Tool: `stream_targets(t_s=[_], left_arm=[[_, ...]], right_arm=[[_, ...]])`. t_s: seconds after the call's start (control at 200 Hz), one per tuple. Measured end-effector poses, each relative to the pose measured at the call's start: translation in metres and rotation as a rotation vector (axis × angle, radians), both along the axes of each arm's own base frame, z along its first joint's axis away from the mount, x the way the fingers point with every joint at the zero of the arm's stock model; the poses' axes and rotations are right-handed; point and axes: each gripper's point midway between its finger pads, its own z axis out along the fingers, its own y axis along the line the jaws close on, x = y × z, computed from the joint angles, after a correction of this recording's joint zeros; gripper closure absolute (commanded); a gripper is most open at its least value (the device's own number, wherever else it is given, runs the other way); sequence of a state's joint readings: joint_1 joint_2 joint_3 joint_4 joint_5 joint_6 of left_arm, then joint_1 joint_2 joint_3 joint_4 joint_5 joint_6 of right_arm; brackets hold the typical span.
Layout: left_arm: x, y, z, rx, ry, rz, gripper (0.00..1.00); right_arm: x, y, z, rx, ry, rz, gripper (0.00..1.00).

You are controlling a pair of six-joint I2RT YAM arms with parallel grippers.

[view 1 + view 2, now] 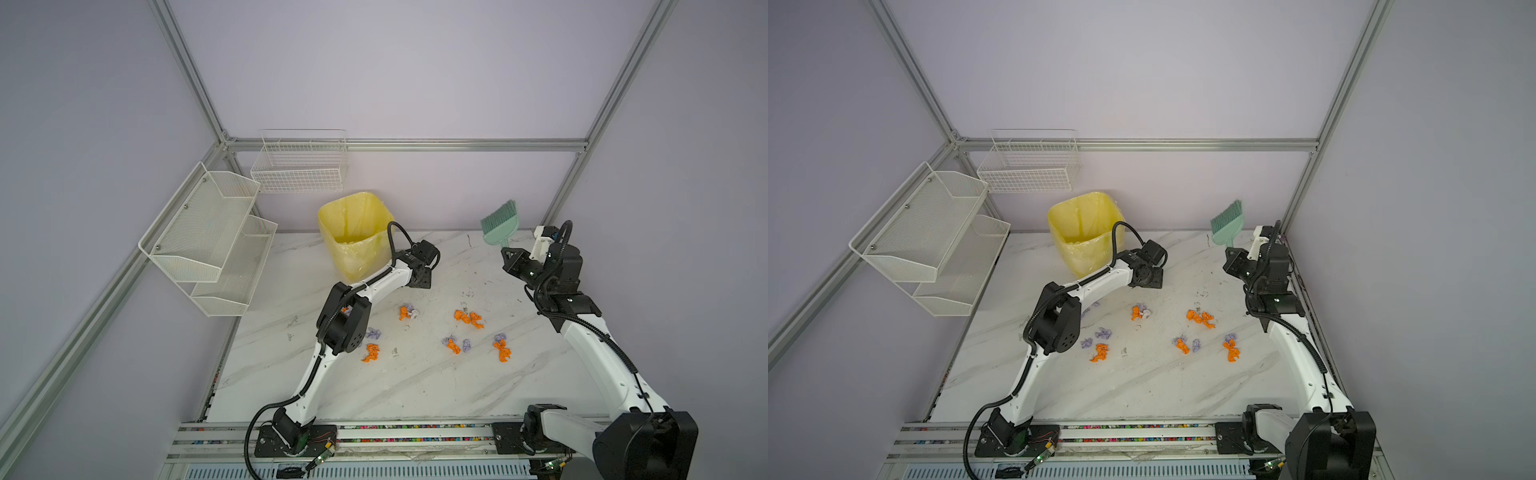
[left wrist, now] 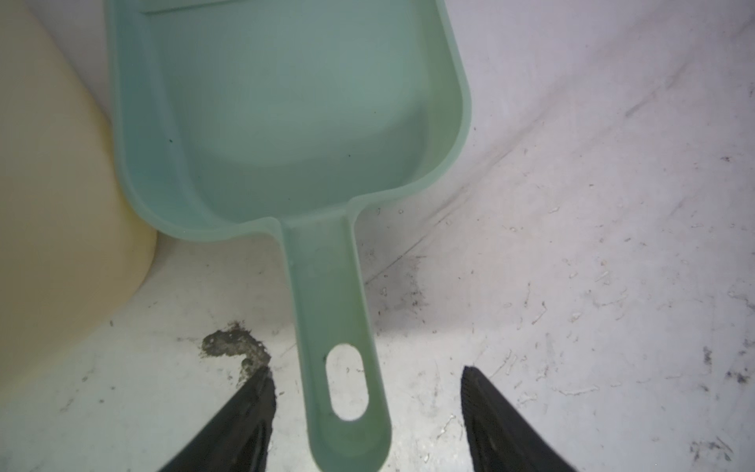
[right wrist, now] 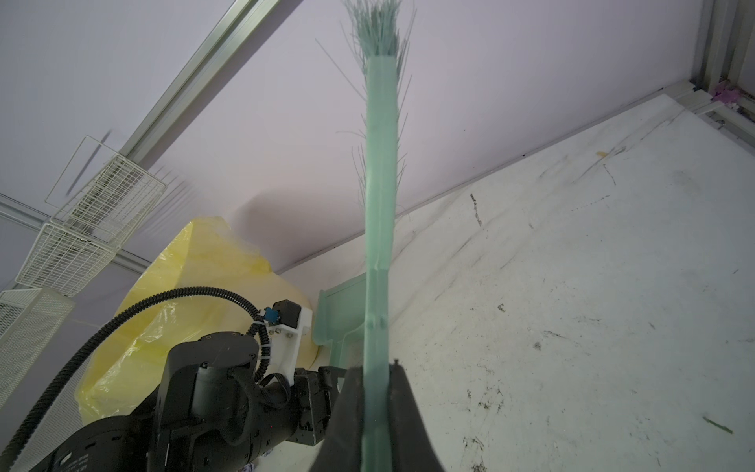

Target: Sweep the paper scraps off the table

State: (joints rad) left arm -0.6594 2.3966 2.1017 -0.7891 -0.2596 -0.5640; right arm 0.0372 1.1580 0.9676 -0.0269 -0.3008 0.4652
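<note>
Looking through the left wrist camera, I see the left gripper [image 2: 363, 371] with its jaws spread wide. One black finger sits on each side of the dustpan [image 2: 286, 102] handle, and bare tabletop shows between each finger and the handle, so it has hold of nothing. The pale green dustpan lies flat on the table [image 1: 415, 382], its scoop just beside the yellow bin [image 1: 353, 232] at the back. I cannot tell whether scoop and bin touch. In both top views the arm's wrist covers the dustpan.

My right gripper [image 3: 375, 367] is pinched tight on the thin handle of the green brush [image 1: 500, 222]. It holds the brush upright above the far right part of the table, bristles pointing up in front of the back wall.

The paper scraps [image 1: 467, 318] lie on the table's middle, between the two arms and nearer the front rail than either gripper. They sit in loose clumps:
- an orange pair towards the right, where the point is
- an orange and pale wad [image 1: 409, 312] near the centre
- orange with lilac bits [image 1: 455, 345] in front of those
- another orange and lilac clump [image 1: 502, 349] further right
- an orange wad [image 1: 370, 352] and a lilac one [image 1: 373, 332] close to the left arm's elbow

All are well apart from the brush head. Two white wire racks [image 1: 212, 237] hang on the left wall.
</note>
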Motion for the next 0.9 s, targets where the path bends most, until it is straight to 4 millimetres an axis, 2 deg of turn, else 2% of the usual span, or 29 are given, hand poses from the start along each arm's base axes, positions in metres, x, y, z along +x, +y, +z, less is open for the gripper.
stream_targets(t_s=[0.265, 0.4, 0.625, 0.9], left_arm=[[0.009, 0.006, -0.009, 0.037, -0.011, 0.026, 0.36], [0.015, 0.005, -0.012, 0.022, -0.012, 0.047, 0.47], [0.018, 0.008, -0.015, 0.007, -0.006, 0.075, 0.57], [0.018, 0.009, -0.015, 0.003, -0.006, 0.080, 0.59]], right_arm=[[0.000, 0.000, 0.000, 0.001, 0.001, 0.002, 1.00], [0.000, 0.001, 0.000, 0.003, -0.001, 0.005, 1.00], [-0.001, 0.001, 0.002, 0.003, -0.004, 0.006, 1.00], [-0.001, 0.002, 0.002, 0.006, -0.004, 0.013, 1.00]])
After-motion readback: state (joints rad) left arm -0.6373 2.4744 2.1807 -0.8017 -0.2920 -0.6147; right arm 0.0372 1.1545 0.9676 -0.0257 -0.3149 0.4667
